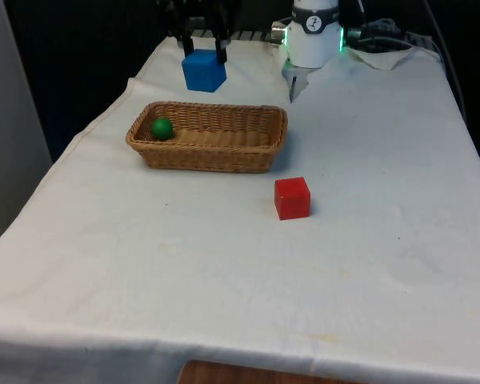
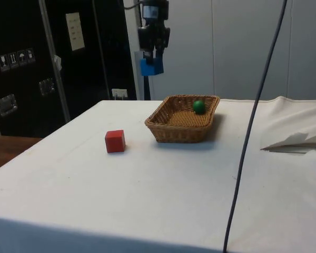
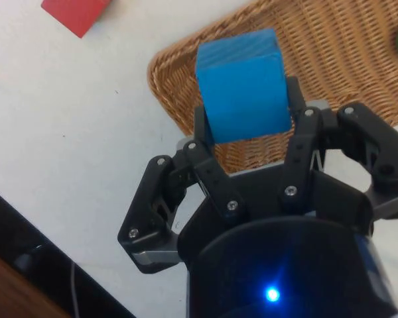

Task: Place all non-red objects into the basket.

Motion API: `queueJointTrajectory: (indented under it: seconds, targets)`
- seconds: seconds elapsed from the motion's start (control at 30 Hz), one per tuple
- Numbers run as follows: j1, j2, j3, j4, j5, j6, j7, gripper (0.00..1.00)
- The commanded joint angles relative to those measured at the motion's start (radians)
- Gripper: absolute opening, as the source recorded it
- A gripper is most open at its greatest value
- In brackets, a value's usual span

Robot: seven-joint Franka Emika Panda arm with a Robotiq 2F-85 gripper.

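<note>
- The blue cube is held clamped between the two fingers of the pincer, high above the counter and not yet over the middle of the wicker basket.
- The cube is judged rigid and fairly light, with flat, smooth faces; a grip on two opposite faces near mid-height, as seen in the wrist view, is judged to be the secure one, since an edge or corner grip could let it twist.
- The green ball already lies in the basket, toward the front view's left end; it is judged likely to roll if the basket is bumped.
- The red cube stands on the counter, near the basket but apart from it.
- In the wrist view the cube is seen above the basket's rim, near one corner.
- In the side view the height of the cube above the basket is made plain, which the front view flattens.
</note>
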Motion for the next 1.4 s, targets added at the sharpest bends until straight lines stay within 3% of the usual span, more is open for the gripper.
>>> queueJointTrajectory:
  seconds: [0.0,0.13,0.17,0.4,0.43,0.67,0.73,0.97,1.0,1.1,1.23,1.27,1.37]
  targets:
    - [0.003,-0.021,-0.002,-0.035,-0.014,0.034,0.002,0.51]
    - [0.002,-0.052,-0.002,-0.096,-0.016,0.079,-0.008,0.51]
    - [0.000,-0.040,0.000,-0.080,0.000,0.059,-0.015,0.51]
    - [-0.001,-0.099,-0.001,-0.190,-0.016,0.151,-0.028,0.51]
    - [-0.001,-0.092,0.000,-0.181,-0.001,0.135,-0.035,0.51]
    - [-0.006,-0.139,-0.004,-0.275,-0.020,0.224,-0.052,0.51]
    - [-0.005,-0.139,-0.003,-0.278,-0.002,0.218,-0.066,0.51]
    - [-0.009,-0.152,-0.003,-0.349,-0.045,0.299,-0.070,0.51]
    - [-0.006,-0.148,-0.003,-0.335,-0.024,0.277,-0.077,0.51]
    - [-0.010,-0.152,-0.004,-0.379,-0.055,0.333,-0.082,0.51]
    - [-0.010,-0.151,-0.003,-0.408,-0.060,0.368,-0.094,0.51]
    - [-0.008,-0.150,-0.003,-0.398,-0.040,0.348,-0.103,0.51]
    - [-0.007,-0.149,0.002,-0.442,-0.055,0.409,-0.108,0.51]
